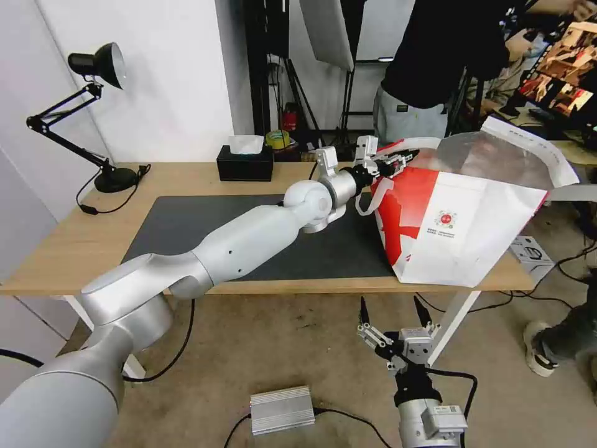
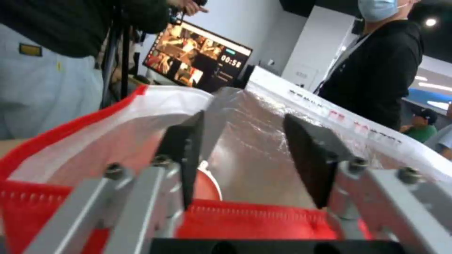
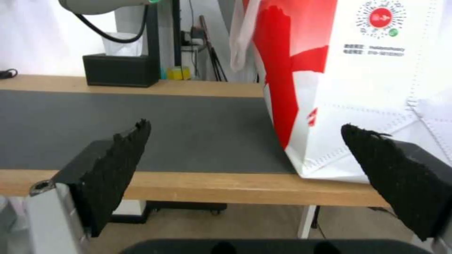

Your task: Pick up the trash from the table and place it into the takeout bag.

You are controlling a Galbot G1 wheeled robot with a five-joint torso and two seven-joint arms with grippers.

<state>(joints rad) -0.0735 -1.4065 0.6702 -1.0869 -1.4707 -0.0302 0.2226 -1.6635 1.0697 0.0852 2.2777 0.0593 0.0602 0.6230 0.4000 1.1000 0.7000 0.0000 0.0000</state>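
Left gripper [image 1: 403,158] hovers at the takeout bag [image 1: 472,230] mouth on the table [image 1: 56,249], fingers spread, gripping nothing. Right gripper [image 1: 393,311] waits below the table edge, fingers wide apart.

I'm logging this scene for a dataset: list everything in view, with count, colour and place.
takeout bag: one, red and white, foil-lined, right end of the table
red round item: one, inside the bag, partly hidden
table: one, light wood
mat: one, dark grey, on the table
tissue box: one, black, far edge
desk lamp: one, black, far left corner
metal box: one, silver, on the floor
left hand: open, at the bag's mouth
right hand: open, low before the table
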